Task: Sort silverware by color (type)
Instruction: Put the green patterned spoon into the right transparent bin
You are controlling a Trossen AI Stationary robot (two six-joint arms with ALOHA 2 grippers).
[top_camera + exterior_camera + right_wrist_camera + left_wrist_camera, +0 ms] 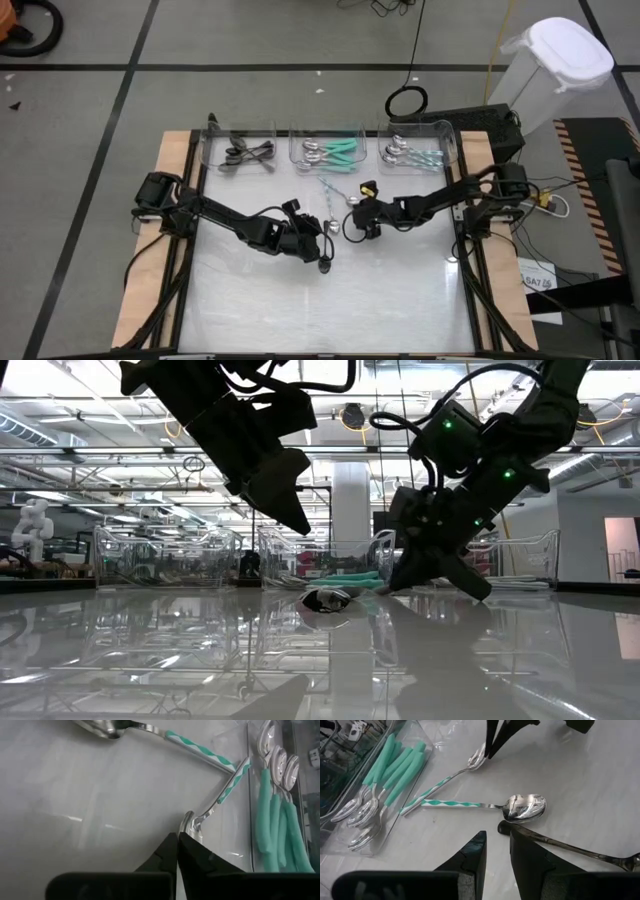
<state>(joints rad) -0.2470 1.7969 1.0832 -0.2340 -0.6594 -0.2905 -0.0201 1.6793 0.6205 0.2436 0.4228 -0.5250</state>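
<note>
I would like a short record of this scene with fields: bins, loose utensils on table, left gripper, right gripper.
bins: three clear bins in a row; dark utensils, teal-handled spoons, pale-handled spoons
loose utensils on table: two striped teal-white pieces, a spoon and another utensil; a dark utensil
left gripper: empty, above a dark utensil
right gripper: shut at the other utensil's metal end

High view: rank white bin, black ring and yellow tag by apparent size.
1. White bin, off the table's far right corner, clearly largest.
2. Black ring, on the floor beyond the clear bins.
3. Yellow tag, by the right tool, smallest.
</note>
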